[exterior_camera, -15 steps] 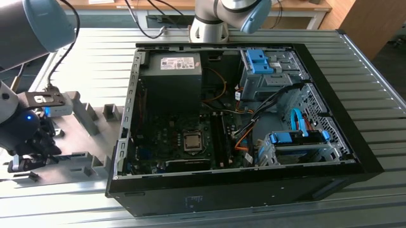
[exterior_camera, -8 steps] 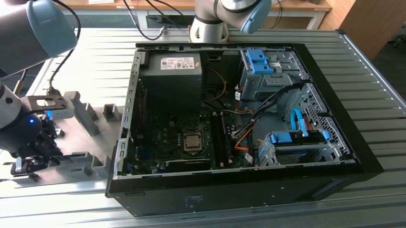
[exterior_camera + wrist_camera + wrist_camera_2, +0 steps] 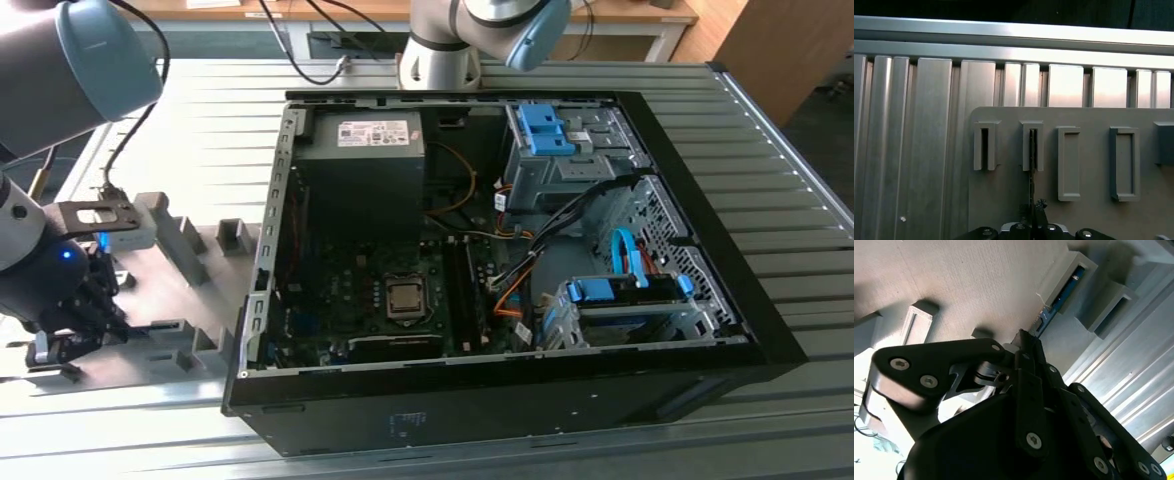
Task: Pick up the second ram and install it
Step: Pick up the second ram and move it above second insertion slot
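In the first wrist view, your tool [image 3: 1035, 207] is pinching the free end of the memory stick [image 3: 1031, 160], its tips pressing together on the stick's two flat faces. The stick is standing on edge, and its other end is sitting in the slot of a grey holder block [image 3: 1025, 150] on the grey plate [image 3: 1004, 190]. In the second wrist view, the stick is running from that block straight to the tool. In the exterior view, the tool is hanging over the plate on the ribbed metal table [image 3: 200, 160], at the exterior view's left of the open computer case [image 3: 467, 420] and just beside it.
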Controlling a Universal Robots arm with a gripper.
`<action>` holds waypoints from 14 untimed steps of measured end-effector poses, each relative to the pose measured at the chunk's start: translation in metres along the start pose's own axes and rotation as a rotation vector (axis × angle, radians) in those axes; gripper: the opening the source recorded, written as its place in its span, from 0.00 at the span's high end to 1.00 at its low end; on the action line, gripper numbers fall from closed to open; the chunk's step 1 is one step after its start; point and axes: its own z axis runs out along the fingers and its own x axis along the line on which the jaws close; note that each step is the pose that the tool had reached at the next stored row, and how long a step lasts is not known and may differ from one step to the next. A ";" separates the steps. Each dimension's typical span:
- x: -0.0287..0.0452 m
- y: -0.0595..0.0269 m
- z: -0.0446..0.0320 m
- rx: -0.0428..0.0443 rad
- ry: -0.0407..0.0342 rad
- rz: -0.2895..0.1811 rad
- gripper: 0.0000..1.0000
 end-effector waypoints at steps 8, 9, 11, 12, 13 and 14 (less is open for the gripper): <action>0.0000 0.0000 0.0003 0.0001 -0.0001 0.000 0.86; 0.0000 0.0000 0.0003 0.0000 -0.0001 0.000 0.86; 0.0000 0.0000 0.0004 0.0000 -0.0001 0.000 0.86; 0.0000 0.0000 0.0004 0.0000 -0.0001 0.000 0.86; 0.0000 0.0000 0.0004 0.0001 -0.0001 0.000 0.86; 0.0000 0.0000 0.0005 0.0001 -0.0001 0.000 0.86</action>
